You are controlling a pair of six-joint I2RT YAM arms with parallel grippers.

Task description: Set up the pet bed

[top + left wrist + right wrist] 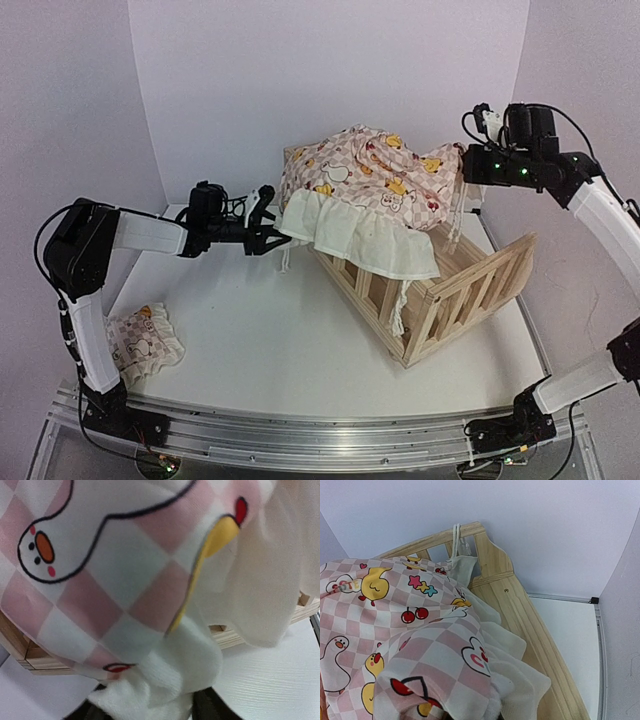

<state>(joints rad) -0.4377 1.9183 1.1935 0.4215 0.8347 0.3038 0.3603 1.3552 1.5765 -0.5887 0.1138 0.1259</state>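
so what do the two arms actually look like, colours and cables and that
Both the left arm and right arm have white link shells joined by chunky black joints, ending in black wrist parts. Thin black cables loop along them. Small green lights glow near the right arm's wrist. They stand on a silver metal rail.

White table lies open before the light pine slatted frame — cream-ruffled pink-checked cushion blocks its inside, small checked pillow sits near-left.
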